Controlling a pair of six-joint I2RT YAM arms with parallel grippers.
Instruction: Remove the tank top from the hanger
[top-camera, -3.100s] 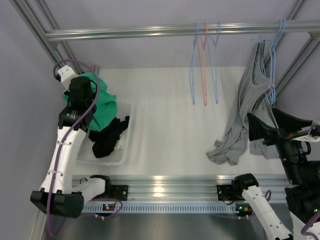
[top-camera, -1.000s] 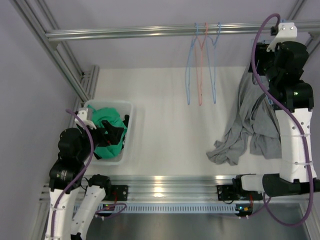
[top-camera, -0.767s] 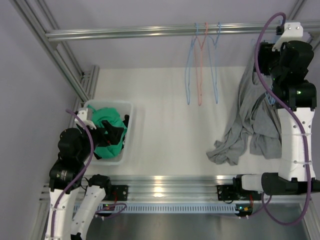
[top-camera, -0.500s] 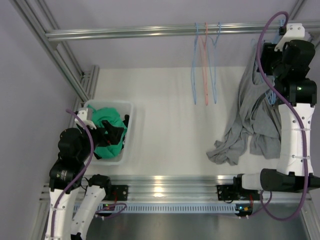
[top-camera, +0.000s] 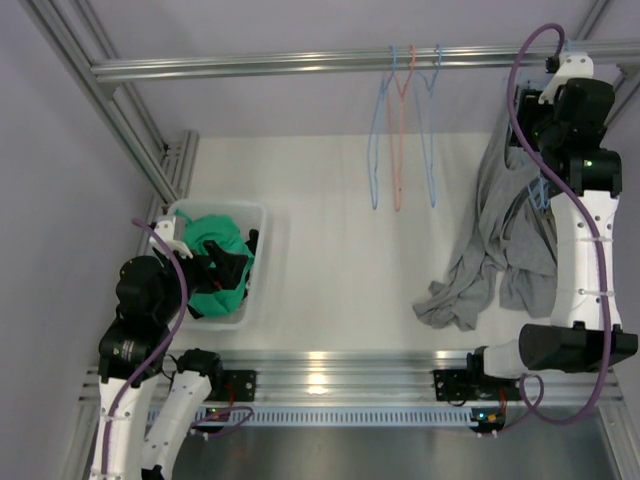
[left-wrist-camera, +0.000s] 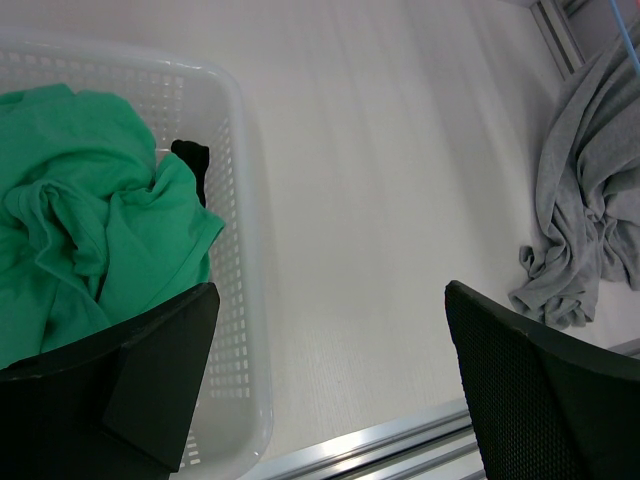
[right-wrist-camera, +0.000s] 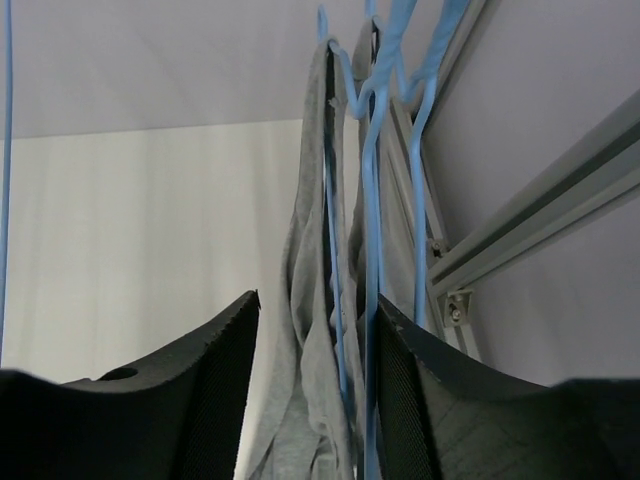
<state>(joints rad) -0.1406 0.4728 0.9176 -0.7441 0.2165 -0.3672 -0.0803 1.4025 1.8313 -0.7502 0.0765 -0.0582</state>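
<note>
The grey tank top (top-camera: 500, 230) hangs from a blue hanger (top-camera: 541, 190) at the right end of the rail, and its lower part lies crumpled on the table. Raised at the hanger is my right gripper (right-wrist-camera: 315, 390). Its jaws stand partly apart, with a grey strap (right-wrist-camera: 305, 300) and the blue hanger wires (right-wrist-camera: 368, 200) between them. The left pad is still clear of the cloth. My left gripper (left-wrist-camera: 330, 380) hangs wide open and holds nothing, low by the bin. The tank top (left-wrist-camera: 590, 200) also shows at the right edge of the left wrist view.
A white bin (top-camera: 250, 215) at the left holds a green garment (top-camera: 215, 240) and a black one. Three bare hangers (top-camera: 400, 130), two blue and one pink, hang mid-rail (top-camera: 300, 65). Frame posts stand at both sides.
The right gripper's jaws have narrowed around the strap and hanger wires, and the wrist has moved a long way to the hanger. The bare hangers are swinging. The left arm has not moved over the last second.
</note>
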